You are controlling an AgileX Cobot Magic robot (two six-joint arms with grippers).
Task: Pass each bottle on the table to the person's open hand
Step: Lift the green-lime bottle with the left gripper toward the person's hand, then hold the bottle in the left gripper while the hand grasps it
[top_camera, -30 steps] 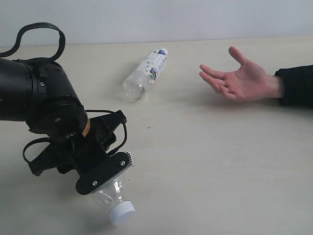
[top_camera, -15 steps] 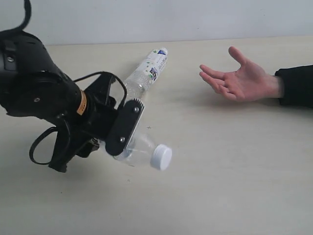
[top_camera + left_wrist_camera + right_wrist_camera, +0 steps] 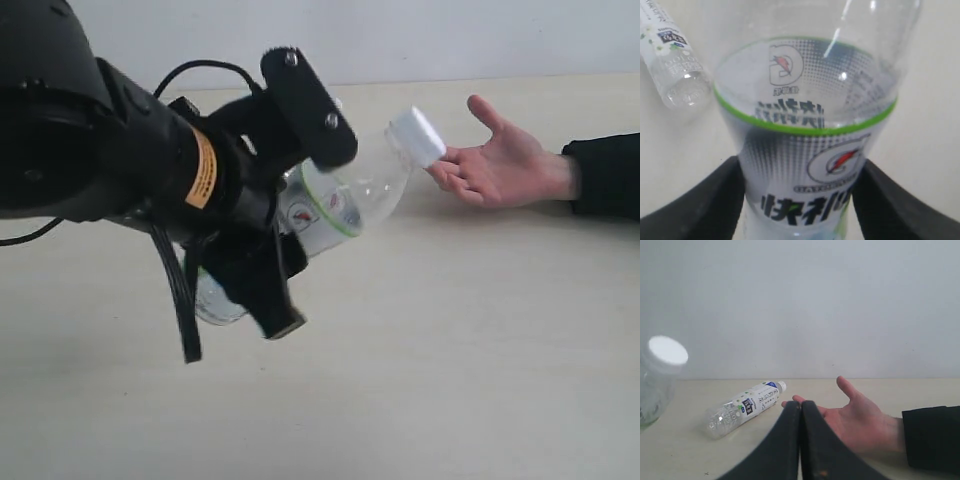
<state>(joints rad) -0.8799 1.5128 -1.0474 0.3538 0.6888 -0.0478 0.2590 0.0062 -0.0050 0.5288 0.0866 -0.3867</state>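
Observation:
My left gripper (image 3: 308, 222) is shut on a clear bottle (image 3: 372, 188) with a green-ringed white label, held in the air above the table (image 3: 450, 350). The bottle's white cap (image 3: 416, 136) points at the person's open hand (image 3: 502, 166) but is still well short of the fingertips. In the left wrist view the black fingers (image 3: 705, 200) press both sides of the label (image 3: 810, 125). A slim white-labelled bottle (image 3: 744, 408) lies on the table beyond it, mostly hidden behind my arm in the exterior view. My right gripper (image 3: 801, 407) is shut and empty, in front of the hand (image 3: 862, 425).
The person's black sleeve (image 3: 605, 175) rests at the table's right edge. A pale wall (image 3: 800, 305) rises behind the table. Cables (image 3: 180, 290) hang from my left arm, which fills the left of the exterior view.
My left arm has lifted the bottle from low near the table's front and swung it up and right. Its cap has gone from pointing down to pointing up and right.

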